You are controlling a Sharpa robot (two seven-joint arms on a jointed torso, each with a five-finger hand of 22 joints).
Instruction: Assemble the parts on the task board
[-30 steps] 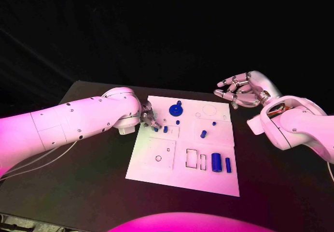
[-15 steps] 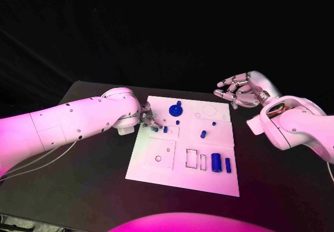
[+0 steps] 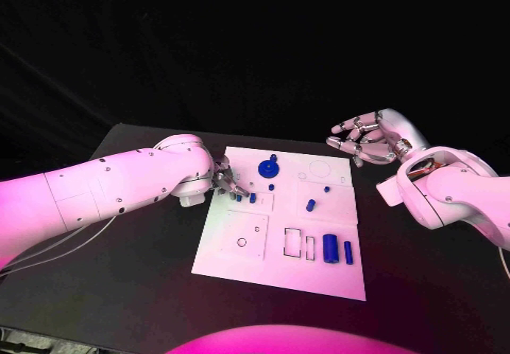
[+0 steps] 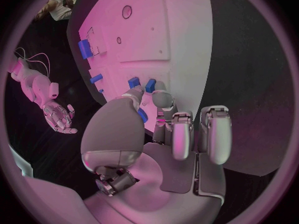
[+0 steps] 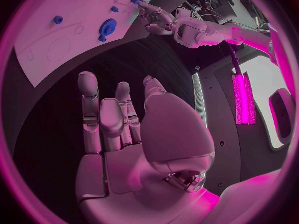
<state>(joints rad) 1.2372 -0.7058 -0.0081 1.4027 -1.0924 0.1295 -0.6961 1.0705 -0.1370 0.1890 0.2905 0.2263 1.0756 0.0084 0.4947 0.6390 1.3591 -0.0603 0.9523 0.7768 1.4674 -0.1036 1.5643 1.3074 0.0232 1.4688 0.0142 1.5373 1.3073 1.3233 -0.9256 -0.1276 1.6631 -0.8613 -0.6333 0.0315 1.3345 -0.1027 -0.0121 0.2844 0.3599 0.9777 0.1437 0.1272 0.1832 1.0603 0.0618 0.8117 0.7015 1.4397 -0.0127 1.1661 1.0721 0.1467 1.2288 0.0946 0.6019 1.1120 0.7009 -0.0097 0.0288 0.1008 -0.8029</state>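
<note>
The white task board (image 3: 247, 221) lies mid-table. On it are a blue gear-like disc (image 3: 269, 169), a blue piece (image 3: 310, 205), a blue cylinder (image 3: 331, 248) and a blue bar (image 3: 348, 252). My left hand (image 3: 226, 182) is low over the board's far left edge. Its thumb and a fingertip (image 4: 163, 100) hold nothing. Two small blue parts (image 4: 133, 82) lie just beyond those fingers. My right hand (image 3: 365, 138) hovers off the board's far right corner, fingers apart and holding nothing. From the right wrist I see the board (image 5: 44, 50), the disc (image 5: 107, 25) and the left hand (image 5: 156, 17).
Outlined recesses (image 3: 292, 242) and a round hole (image 3: 242, 241) mark the board's near half, and a ring outline (image 3: 318, 169) its far right. Black table (image 3: 138, 243) surrounds the board. My left forearm (image 3: 117, 184) crosses the table's left side.
</note>
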